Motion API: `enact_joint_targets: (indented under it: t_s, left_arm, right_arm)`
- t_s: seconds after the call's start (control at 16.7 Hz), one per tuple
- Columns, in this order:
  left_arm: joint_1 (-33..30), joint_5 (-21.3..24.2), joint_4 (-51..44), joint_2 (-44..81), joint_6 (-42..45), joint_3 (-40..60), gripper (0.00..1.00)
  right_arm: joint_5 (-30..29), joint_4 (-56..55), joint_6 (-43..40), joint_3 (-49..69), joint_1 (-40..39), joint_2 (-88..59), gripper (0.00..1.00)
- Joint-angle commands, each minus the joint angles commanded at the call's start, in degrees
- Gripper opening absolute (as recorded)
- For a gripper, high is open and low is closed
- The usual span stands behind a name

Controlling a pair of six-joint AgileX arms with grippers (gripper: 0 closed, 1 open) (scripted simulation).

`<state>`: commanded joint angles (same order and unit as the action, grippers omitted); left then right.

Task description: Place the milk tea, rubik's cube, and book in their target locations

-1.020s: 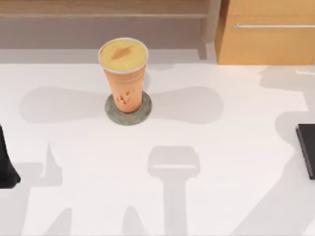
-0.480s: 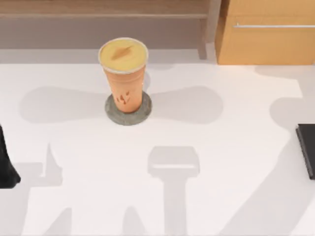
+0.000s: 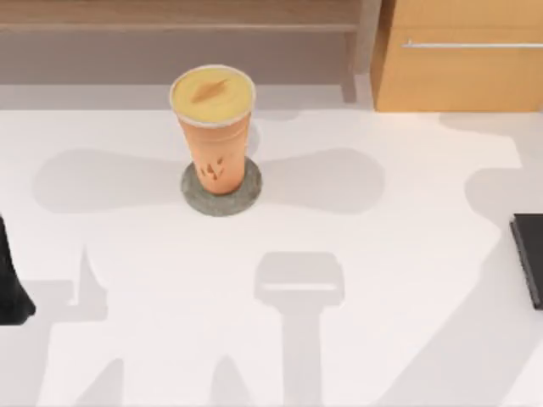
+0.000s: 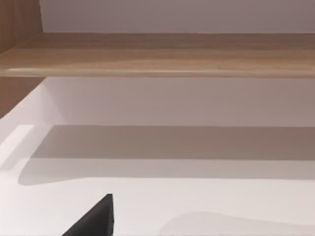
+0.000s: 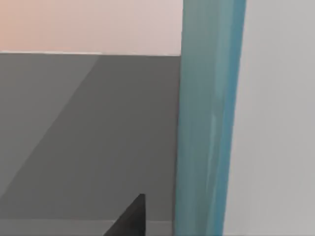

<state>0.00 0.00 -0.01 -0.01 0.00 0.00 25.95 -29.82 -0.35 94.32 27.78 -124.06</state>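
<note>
Nearest to us, our left arm [image 3: 13, 284] sits parked at the table's left edge, a dark shape low in the top view; its wrist camera catches one dark fingertip [image 4: 96, 219] over bare white table [image 3: 382, 339], and we cannot tell how its jaws stand; our right wrist camera looks along the teal-blue book [image 5: 209, 118], standing as an upright band close to the lens, with a dark fingertip [image 5: 130, 219] beside it; whether those jaws are clamped on the book we cannot tell either.

Out at the table's right edge lies the flat black slab [image 3: 530, 259], bare on what we see of it, so the book looks not yet delivered; farther back, left of centre, the milk tea [image 3: 214, 127] stands upright on the round grey speckled coaster [image 3: 242, 197], centred, nothing touching it; that step we judge done.

By our count: one of three finished, the book possibly in hand, the rubik's cube still to be dealt with; beyond the cup run a wooden shelf [image 3: 170, 17] and a cabinet [image 3: 458, 76] with a metal handle.

As for writing: only a small dark logo [image 3: 212, 169] on the cup's side, too small to read.
</note>
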Motion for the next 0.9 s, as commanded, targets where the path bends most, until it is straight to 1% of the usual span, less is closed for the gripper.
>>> enact_joint_targets:
  t_s: [0.48, 0.54, 0.9]
  left_arm:
    - [0.0, 0.0, 0.0, 0.0, 0.0, 0.0, 1.0]
    - [0.0, 0.0, 0.0, 0.0, 0.0, 0.0, 1.0]
    - [0.0, 0.0, 0.0, 0.0, 0.0, 0.0, 1.0]
  right_arm:
    - [0.0, 0.0, 0.0, 0.0, 0.0, 0.0, 0.02]
    - [0.0, 0.0, 0.0, 0.0, 0.0, 0.0, 0.0]
    - [0.0, 0.0, 0.0, 0.0, 0.0, 0.0, 0.0]
